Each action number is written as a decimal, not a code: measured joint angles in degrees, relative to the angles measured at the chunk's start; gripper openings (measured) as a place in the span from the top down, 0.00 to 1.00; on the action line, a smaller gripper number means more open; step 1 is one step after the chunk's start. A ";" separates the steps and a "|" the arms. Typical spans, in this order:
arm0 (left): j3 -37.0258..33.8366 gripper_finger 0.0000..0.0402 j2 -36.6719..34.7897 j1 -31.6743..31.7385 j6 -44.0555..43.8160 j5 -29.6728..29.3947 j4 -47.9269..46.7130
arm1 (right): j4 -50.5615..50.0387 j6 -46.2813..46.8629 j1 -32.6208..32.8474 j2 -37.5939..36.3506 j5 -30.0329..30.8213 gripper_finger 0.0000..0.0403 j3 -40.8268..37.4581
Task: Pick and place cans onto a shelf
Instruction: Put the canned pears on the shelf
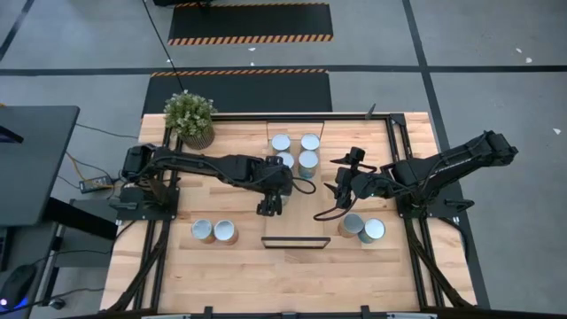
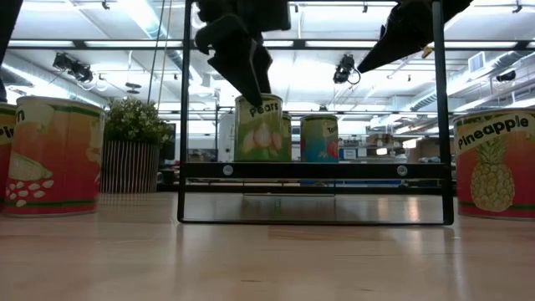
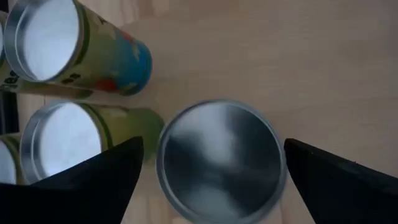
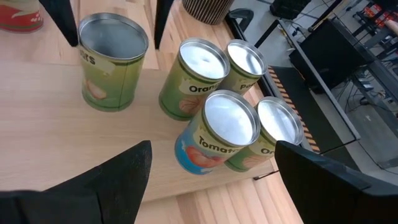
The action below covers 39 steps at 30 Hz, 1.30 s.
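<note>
On the shelf, mid-counter:

- Cans, group of four, standing upright in a tight square at the shelf's far end, touching or nearly so.
- Can, single, upright on the shelf, apart from the four and nearer the middle. Label reads as pear in the low view.
- Left claw, directly above the single can, fingers spread wide to either side of its rim; nothing gripped. Whether the tips are level with the can wall cannot be told.
- Right claw, over the shelf's right edge, fingers apart, empty, facing the can group.

Off the shelf, on the counter:

- Cans, pair, near left.
- Cans, pair, near right.
- Potted plant, far left corner.

Handling note, judged: the step appears to be setting down or letting go of the single can. To do it well, keep the left claw centred over the lid, fingers clear of both sides, and move straight up or down, not sideways, so the can is not knocked toward the four behind it.
</note>
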 joint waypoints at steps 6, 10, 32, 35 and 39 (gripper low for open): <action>0.93 0.02 0.00 -0.56 0.65 -5.22 -4.47 | 0.00 0.00 0.00 0.00 -0.03 0.13 0.00; 0.17 0.02 0.00 -0.55 0.77 -12.49 -5.94 | 0.00 0.00 0.00 0.00 -0.03 0.13 0.00; 0.27 0.02 0.00 -1.02 -8.22 -14.43 -11.66 | 15.46 -11.28 -0.16 8.10 -4.14 0.13 -1.04; 0.25 0.02 0.00 -1.00 -10.01 -14.82 -12.34 | 18.85 -16.61 -1.14 11.12 -4.13 0.13 -0.24; -0.49 0.02 -0.01 -1.02 -12.84 -17.09 -12.68 | 18.89 -18.32 -3.96 14.28 -7.60 0.13 1.98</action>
